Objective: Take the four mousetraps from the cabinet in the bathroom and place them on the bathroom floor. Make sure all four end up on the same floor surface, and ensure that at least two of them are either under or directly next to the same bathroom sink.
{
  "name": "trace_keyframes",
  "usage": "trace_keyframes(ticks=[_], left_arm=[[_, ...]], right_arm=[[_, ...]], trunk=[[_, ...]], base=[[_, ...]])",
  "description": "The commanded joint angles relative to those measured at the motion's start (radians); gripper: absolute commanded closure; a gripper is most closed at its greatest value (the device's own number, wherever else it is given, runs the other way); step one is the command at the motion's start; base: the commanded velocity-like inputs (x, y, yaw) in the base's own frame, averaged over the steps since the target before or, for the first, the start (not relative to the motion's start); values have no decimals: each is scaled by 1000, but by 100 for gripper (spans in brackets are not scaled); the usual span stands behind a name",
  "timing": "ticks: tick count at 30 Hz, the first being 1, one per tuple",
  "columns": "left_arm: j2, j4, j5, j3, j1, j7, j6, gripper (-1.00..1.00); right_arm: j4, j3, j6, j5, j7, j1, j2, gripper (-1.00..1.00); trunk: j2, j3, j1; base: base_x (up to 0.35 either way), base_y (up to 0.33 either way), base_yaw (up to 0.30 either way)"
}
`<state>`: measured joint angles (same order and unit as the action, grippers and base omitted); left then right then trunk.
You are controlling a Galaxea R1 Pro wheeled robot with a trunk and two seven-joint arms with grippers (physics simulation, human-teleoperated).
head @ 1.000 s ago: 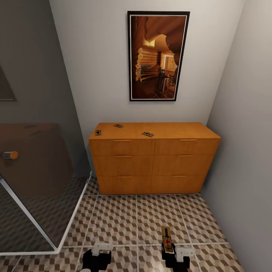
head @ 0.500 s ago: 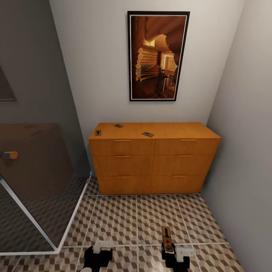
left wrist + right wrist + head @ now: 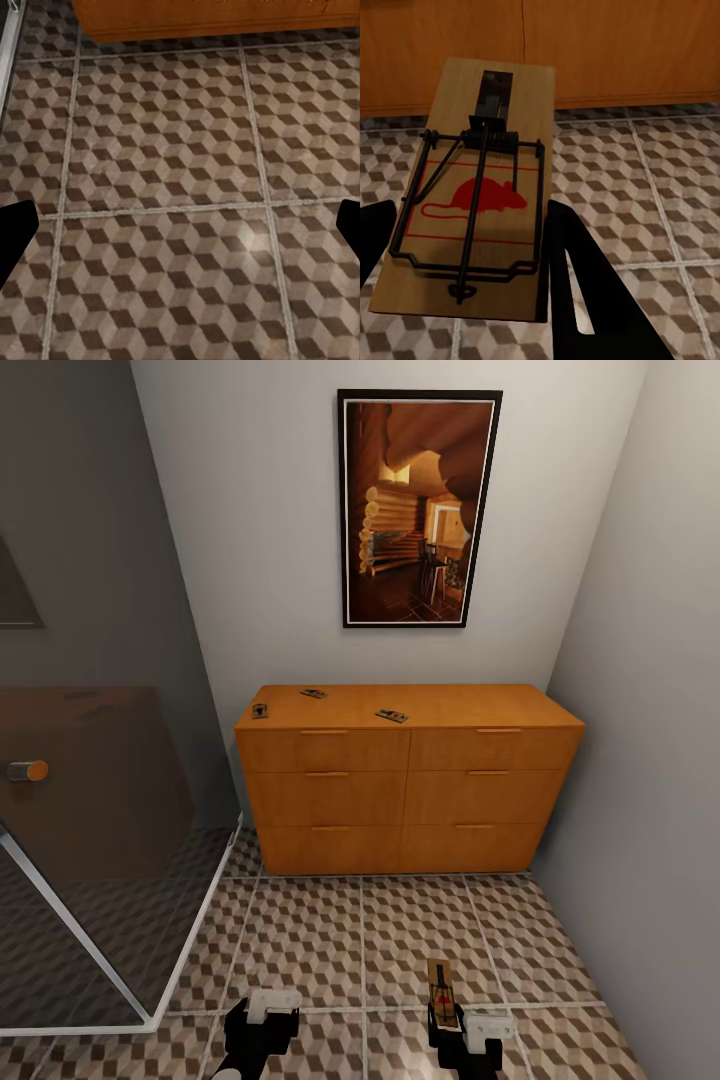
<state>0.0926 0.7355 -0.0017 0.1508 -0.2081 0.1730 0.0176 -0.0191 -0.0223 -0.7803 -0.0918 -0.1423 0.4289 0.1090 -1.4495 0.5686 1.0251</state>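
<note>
My right end effector (image 3: pixel 452 1032) pinches one mousetrap (image 3: pixel 441 992), its long axis pointing far toward the cabinet (image 3: pixel 408 780), bathroom floor (image 3: pixel 330 940) directly below; three more traps (image 3: pixel 391 715) lie on the cabinet top; my left end effector (image 3: pixel 258 1032) is spread, empty.

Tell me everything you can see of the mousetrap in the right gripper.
The held mousetrap is a flat rectangular tan wooden board printed with a red mouse in a red outline. Dark wire parts lie on top: a bail frame, a spring coil across the middle, a long arm and a dark plate near the far end. The right gripper is shut on its near end, one finger on each long edge. It points at the cabinet, above the bathroom floor.
</note>
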Motion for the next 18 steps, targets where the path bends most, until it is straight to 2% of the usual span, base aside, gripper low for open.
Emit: trace_keyframes(ticks=[1,18], left_arm=[[-1,0,0,4,-1,8,3,-100],[-2,0,-1,4,-1,7,7,-100]], right_arm=[[1,-2,-2,-8,-5,1,0,100],[1,-2,-2,-8,-5,1,0,100]], trunk=[[0,1,0],[0,1,0]], base=[[0,0,0],[0,0,0]])
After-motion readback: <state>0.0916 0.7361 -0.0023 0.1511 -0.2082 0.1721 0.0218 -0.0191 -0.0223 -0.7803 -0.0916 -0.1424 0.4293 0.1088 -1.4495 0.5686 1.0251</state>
